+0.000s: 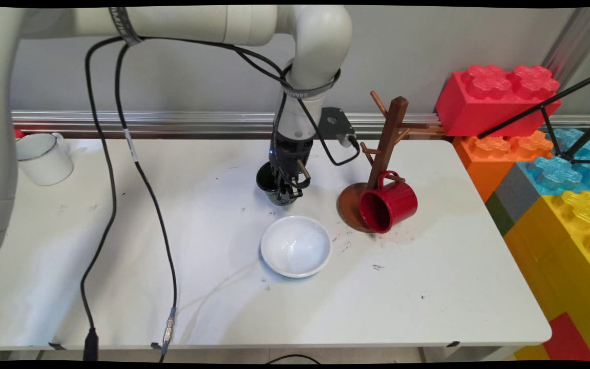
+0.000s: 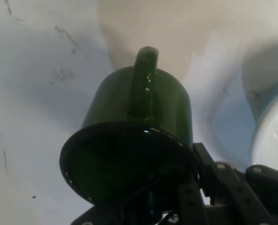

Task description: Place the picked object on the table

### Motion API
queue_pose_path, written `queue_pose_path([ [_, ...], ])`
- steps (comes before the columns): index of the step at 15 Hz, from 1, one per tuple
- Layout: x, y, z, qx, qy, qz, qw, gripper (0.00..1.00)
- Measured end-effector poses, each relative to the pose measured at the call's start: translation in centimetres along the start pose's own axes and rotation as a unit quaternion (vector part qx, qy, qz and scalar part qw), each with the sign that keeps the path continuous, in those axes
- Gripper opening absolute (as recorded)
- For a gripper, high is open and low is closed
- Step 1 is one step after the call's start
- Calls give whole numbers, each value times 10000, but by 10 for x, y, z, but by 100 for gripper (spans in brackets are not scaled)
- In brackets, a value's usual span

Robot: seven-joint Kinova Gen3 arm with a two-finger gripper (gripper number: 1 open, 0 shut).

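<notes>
Pincer (image 1: 289, 193) is clamped on the rim of a dark green mug (image 1: 273, 185), one finger inside it, near the counter (image 1: 428, 287) centre. Grip looks thin to me: only the rim edge is caught, so the mug could twist or slip. White bowl (image 1: 296, 246) sits just at its 6 o'clock, red mug (image 1: 388, 203) on the wooden mug tree (image 1: 388, 138) at 3, so any swing could clip them.
</notes>
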Motion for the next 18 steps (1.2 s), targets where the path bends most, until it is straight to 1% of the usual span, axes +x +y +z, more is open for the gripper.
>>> queue_pose_path([
  [6,16,-1,14,-49,-58,39,10000,0],
  [16,30,-2,28,-126,-118,6,9999,0],
  [17,31,-2,29,-128,-118,-19,9998,100],
  [18,32,-2,30,-132,-119,-36,9998,100],
])
